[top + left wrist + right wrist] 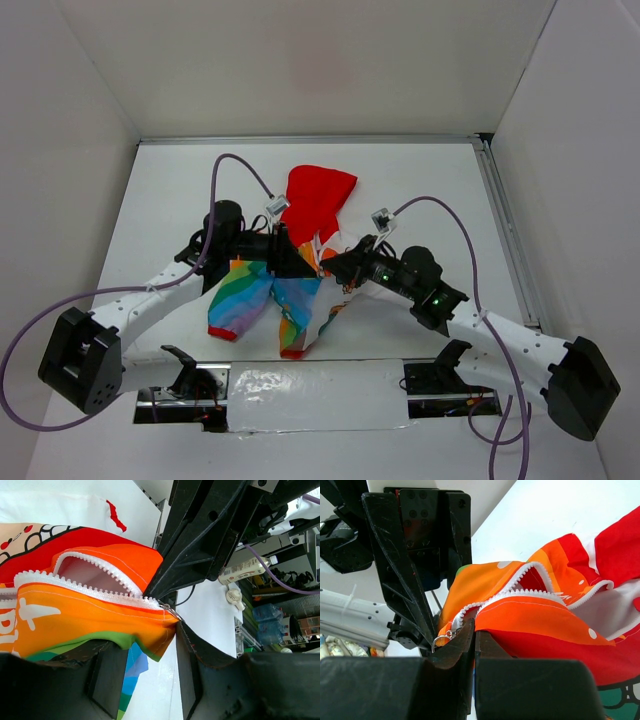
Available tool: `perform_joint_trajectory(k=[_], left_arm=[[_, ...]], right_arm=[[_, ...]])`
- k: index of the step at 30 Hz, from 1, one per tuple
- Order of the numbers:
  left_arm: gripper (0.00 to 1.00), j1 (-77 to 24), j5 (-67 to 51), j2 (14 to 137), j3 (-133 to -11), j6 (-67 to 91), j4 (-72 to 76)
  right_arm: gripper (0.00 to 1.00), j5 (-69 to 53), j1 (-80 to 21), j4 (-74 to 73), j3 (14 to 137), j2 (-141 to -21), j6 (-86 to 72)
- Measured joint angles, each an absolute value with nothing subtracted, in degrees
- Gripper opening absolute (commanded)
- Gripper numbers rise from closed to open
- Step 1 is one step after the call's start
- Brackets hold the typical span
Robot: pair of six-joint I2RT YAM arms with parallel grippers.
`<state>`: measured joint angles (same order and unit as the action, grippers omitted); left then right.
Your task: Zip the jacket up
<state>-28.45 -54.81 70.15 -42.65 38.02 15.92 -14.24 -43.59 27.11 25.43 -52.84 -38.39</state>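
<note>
Tabletop [150, 200], white with white walls around it, carries the jacket [300, 290] at its middle, between the two arms. The red hood [318, 198] spreads toward the far side, and the two rainbow-striped sleeves [240, 298] point toward the near edge, each ending in a red cuff. Both arms reach in over the jacket's front, the left gripper [288, 256] on the left and the right gripper [336, 262] just beside it on the right. In the left wrist view the left gripper [150, 641] has its fingers [105, 675] part-way apart, with the orange and green bottom edge of the jacket [75, 620] lying across the tips; I cannot tell whether they pinch it. In the right wrist view the right gripper [473, 626] has its fingers [451, 655] clenched together on the orange cloth of the jacket [535, 620], right at the bottom end of the zip [520, 594]. The white teeth of the zip [100, 592] are joined only just beside the grippers and part into an open loop farther along, showing the lining. A small metal pull ring [440, 640] hangs touching the right gripper's fingertip
</note>
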Motion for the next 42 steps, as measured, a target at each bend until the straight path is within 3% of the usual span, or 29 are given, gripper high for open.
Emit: perform_joint_trajectory(k=[2, 6, 11, 25, 38, 42], left_arm=[[0.52, -28.4, -54.7, 70.1, -42.7, 38.0, 15.8], [0.38, -28.5, -54.8, 70.1, -42.8, 38.5, 15.4], [0.01, -28.7, -54.9, 70.2, -43.2, 39.5, 14.9], [0.00, -29.4, -51.2, 71.8, -43.3, 37.5, 11.2], [0.00, -37.2, -43.9, 67.4, -39.1, 32.8, 13.2], [0.00, -38.0, -40.6, 66.5, -39.3, 32.7, 11.6]], right_arm=[[0.00, -14.0, -43.8, 26.9, 25.4, -52.8, -38.0], [0.00, -12.7, -44.7, 26.1, 25.4, -52.8, -37.4], [0.00, -10.5, -45.7, 24.9, 25.4, -52.8, -36.6], [0.00, 3.2, -49.4, 22.4, 25.0, -48.5, -37.8], [0.00, 7.2, -50.9, 18.1, 25.0, -46.3, -42.2], [0.12, 7.2, -50.8, 16.1, 25.5, -45.7, -42.1]])
